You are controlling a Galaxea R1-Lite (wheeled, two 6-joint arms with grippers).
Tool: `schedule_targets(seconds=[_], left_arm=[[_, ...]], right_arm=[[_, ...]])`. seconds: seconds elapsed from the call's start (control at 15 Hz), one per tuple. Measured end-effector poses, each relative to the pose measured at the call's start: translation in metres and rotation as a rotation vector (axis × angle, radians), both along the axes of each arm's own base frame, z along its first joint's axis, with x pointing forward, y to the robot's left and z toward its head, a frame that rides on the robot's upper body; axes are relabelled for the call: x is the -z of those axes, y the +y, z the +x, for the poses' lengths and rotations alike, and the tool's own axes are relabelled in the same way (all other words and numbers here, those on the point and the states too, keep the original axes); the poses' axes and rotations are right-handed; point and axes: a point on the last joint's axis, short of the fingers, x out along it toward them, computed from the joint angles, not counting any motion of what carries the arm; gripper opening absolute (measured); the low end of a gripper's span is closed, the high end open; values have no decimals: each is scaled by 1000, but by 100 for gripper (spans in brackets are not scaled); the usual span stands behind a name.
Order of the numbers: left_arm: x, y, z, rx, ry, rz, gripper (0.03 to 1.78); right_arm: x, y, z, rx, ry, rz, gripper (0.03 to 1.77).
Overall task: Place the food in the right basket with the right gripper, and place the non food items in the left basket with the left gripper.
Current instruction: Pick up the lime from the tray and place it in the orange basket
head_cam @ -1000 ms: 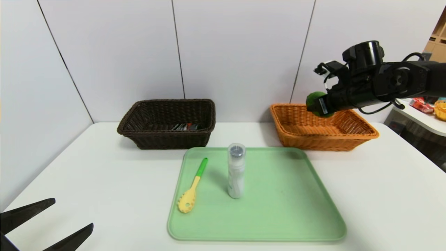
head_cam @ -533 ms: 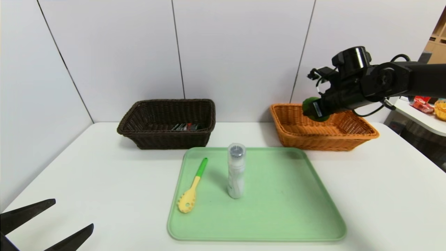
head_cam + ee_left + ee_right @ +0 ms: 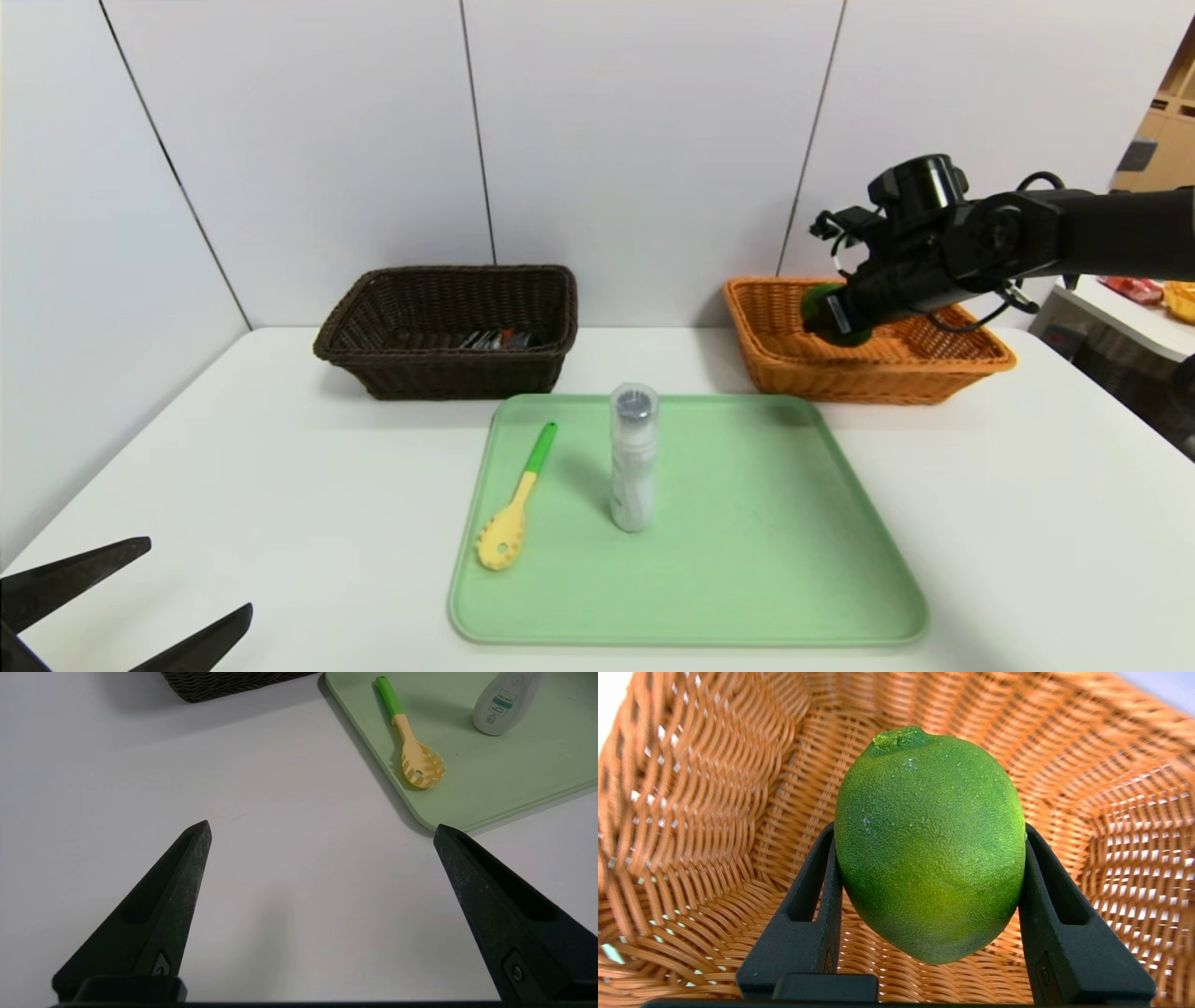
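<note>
Over the orange basket (image 3: pixel 971 359) your right gripper (image 3: pixel 834 317) is carrying a lime (image 3: pixel 929 844), its fingers (image 3: pixel 810 905) clamping the fruit by its sides, tilted downward so the lime is hanging inside the basket's walls but not yet resting on the weave. That placing is making sense: a release from this low should keep the round fruit from bouncing or rolling out. You are looking at an otherwise bare basket floor beneath it in the right wrist view. To the left of the orange basket, the dark basket (image 3: pixel 373 350) is already holding some small items. Near the orange basket, on the green tray (image 3: pixel 794 579), a pasta spoon (image 3: pixel 513 513) is lying flat and a white bottle (image 3: pixel 633 457) is standing upright, both waiting for the left side. Well away from the orange basket, your left gripper (image 3: pixel 322 858) is idling over the bench (image 3: pixel 1027 523) with fingers wide apart, holding nothing.
</note>
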Motion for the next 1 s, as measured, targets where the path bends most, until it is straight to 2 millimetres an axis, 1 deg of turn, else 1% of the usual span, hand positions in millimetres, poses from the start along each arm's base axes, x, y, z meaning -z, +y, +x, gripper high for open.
schedule_targets(seconds=[0.27,0.6,0.93,1.0], left_arm=[[2,0,-1,-1,5,1,169],[4,0,-1,1,12,1,169],[4,0,-1,2,12,1,169],[4,0,-1,2,12,1,169]], right_arm=[[7,2,2,-3,16,-3,102],[10,2,4,-3,13,-4,102],[14,-4,13,27,-7,-18,102],[15,-4,14,28,-4,-21,106]])
